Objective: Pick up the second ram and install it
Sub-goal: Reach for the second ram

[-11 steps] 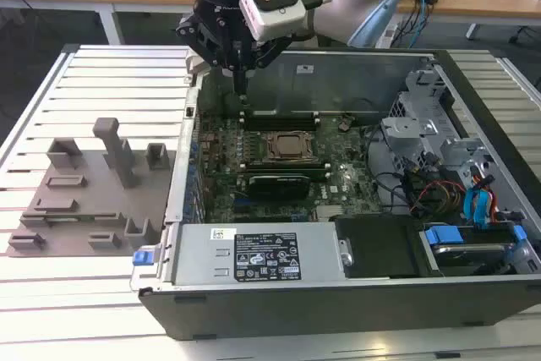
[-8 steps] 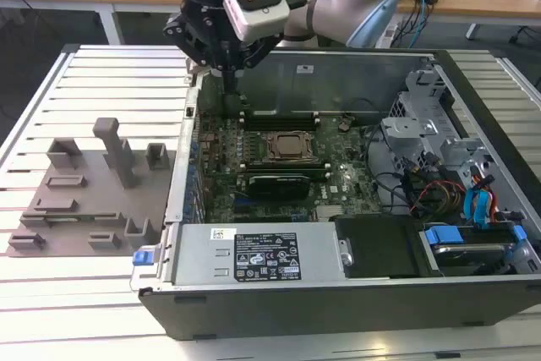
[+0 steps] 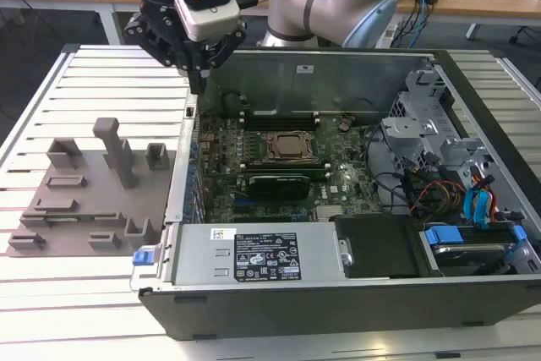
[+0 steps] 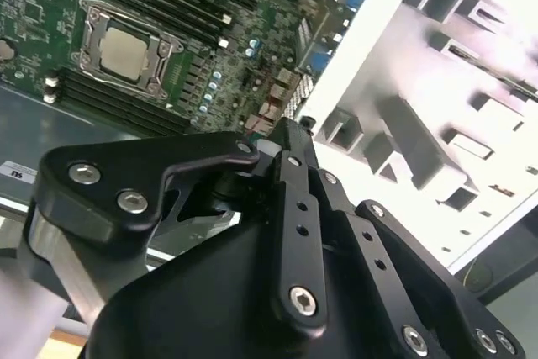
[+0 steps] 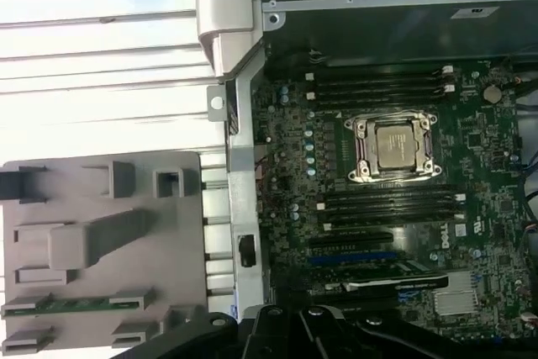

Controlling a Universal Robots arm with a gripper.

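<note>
The second ram (image 5: 76, 303), a slim green stick, stands on its long edge between two grey holders on the grey tray (image 5: 160, 233), outside the case. My gripper (image 3: 199, 82) hangs over the computer case's wall on the exterior view's left, above and apart from the tray (image 3: 84, 209). In the second wrist view the gripper (image 4: 288, 132) has its black fingers drawn together with nothing between them. Inside the case, the motherboard (image 5: 294, 208) carries the CPU socket (image 5: 393, 147), with dark memory slots (image 5: 378, 90) on both sides of it.
The open case (image 3: 338, 293) has a power supply (image 3: 254, 255) at the front and a drive cage with cables (image 3: 456, 175) on the exterior view's right. Grey tray blocks (image 3: 114, 150) stand upright. The ribbed table (image 3: 101, 82) surrounds the case and the tray.
</note>
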